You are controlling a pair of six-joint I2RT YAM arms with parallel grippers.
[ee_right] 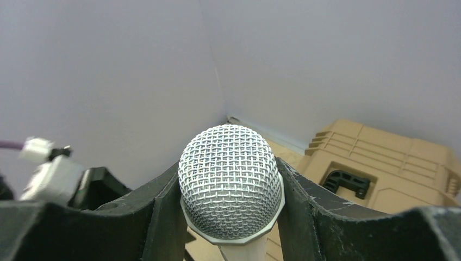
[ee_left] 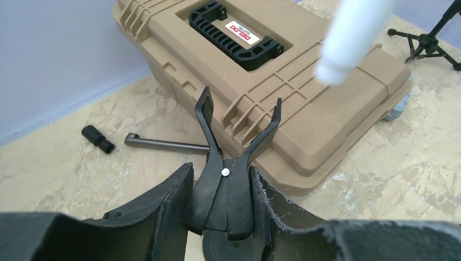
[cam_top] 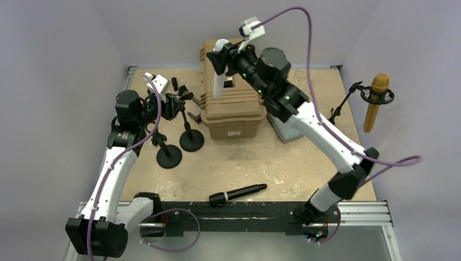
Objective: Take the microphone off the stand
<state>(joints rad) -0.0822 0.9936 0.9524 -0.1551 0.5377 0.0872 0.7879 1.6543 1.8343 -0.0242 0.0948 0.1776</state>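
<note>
**Microphone Held Clear of the Clip**

The right hand (ee_right: pixel 231 220) is gripping the white microphone with the silver mesh head (ee_right: pixel 231 179) between part-closed fingers. It is holding it in the air above the tan hard plastic case (cam_top: pixel 234 111), handle hanging down, apart from the stand's clip. The left hand (ee_left: pixel 223 220) has that forked black plastic clip (ee_left: pixel 215 174) between its fingers over the plywood surface (cam_top: pixel 304 179).

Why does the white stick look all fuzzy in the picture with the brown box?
Left wrist view: the white microphone handle is blurred because it is moving fast, while the tan case is sharp. Right wrist view: the mesh head is crisp, held in the right pincer.
</note>
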